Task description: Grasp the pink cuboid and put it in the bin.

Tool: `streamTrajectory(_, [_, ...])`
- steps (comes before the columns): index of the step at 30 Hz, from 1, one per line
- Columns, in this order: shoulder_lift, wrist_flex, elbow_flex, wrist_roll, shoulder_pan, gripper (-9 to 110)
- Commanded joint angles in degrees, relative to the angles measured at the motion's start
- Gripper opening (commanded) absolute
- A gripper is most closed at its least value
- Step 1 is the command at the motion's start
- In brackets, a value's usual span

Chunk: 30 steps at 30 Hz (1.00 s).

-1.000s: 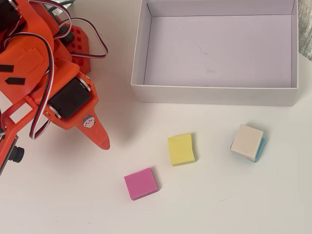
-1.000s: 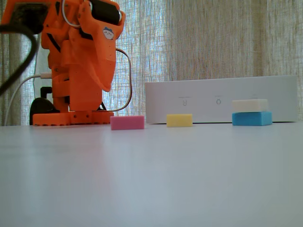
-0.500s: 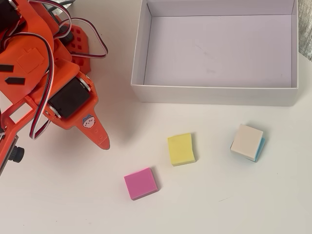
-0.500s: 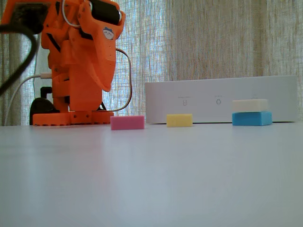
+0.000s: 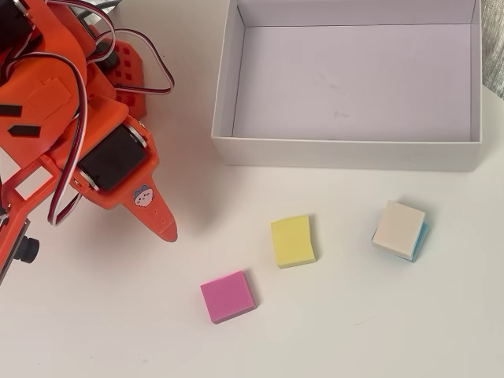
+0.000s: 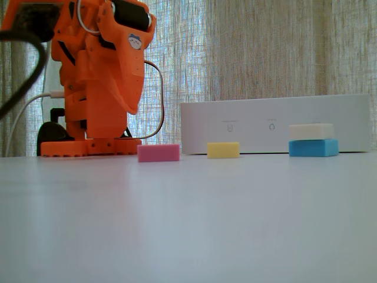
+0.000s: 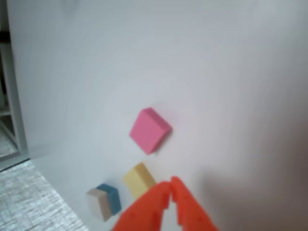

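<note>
Pink cuboid is sitting untouched on the bench, so I'm reading the task as not yet started: no grasp, no lift, nothing delivered.

End effector is showing its fingertips pressed together in the wrist view, holding nothing. It's hanging low over the bench, beside the arm in the fixed view, only a little above the blocks.

From the wrist view, the pink cuboid is lying ahead of the closed tips, slightly off to the left of their line, with open bench around it on every side. Yellow block is sitting closer in, just left of the tips. Beige-topped blue block is lying further left again. None of the three are touching each other.

Bin is standing empty in the overhead view, up and to the right of the tip of the end effector, well apart from the pink cuboid.

Remaining, as I'm judging it: spreading the fingers, coming down over the pink cuboid, closing on it, lifting, carrying it over the near wall of the bin and letting go. Yellow block being the nearest neighbour, I'm treating it as the one to avoid bumping on approach.
</note>
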<state>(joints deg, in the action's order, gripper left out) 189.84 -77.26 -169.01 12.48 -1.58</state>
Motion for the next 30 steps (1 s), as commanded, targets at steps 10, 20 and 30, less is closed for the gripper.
streamTrajectory(10, [-23.73, 9.4, 16.08, -0.88, 0.7, -7])
streamTrajectory(20, [-60.56, 3.34, 60.91, -29.62, 5.98, 29])
streamTrajectory(30, [-84.9, -16.0, 76.2, -40.52, 6.86, 40])
